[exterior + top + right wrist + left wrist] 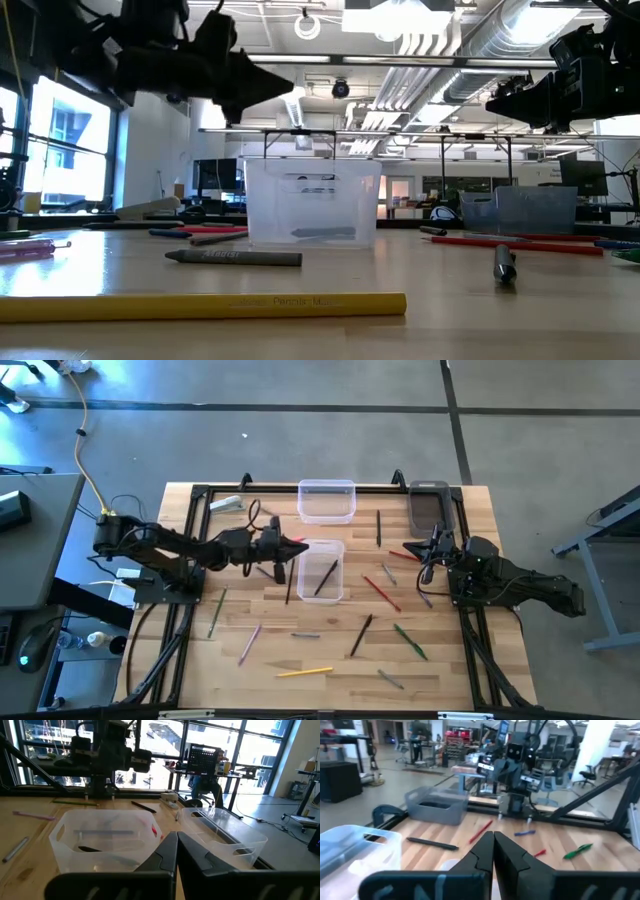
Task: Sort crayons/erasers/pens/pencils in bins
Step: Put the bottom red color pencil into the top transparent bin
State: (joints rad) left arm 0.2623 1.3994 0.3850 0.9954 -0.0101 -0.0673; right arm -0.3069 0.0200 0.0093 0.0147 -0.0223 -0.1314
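Three bins stand on the wooden table: a clear one (326,500) at the far edge, a smoky grey one (430,508) to its right, and a clear one (322,570) in the middle holding a dark pen (326,577). My left gripper (303,545) is shut and empty, level, just above the middle bin's far left corner; its fingertips (493,837) point toward the right arm. My right gripper (428,552) is shut and empty (176,837), hanging over the table just in front of the smoky grey bin. Pens, pencils and crayons lie loose on the table.
Loose on the wood: a yellow pencil (305,672), a green pen (410,640), a red pencil (382,592), a black pen (361,635), a pink crayon (249,643), a grey crayon (235,257). A black frame (200,495) borders the table.
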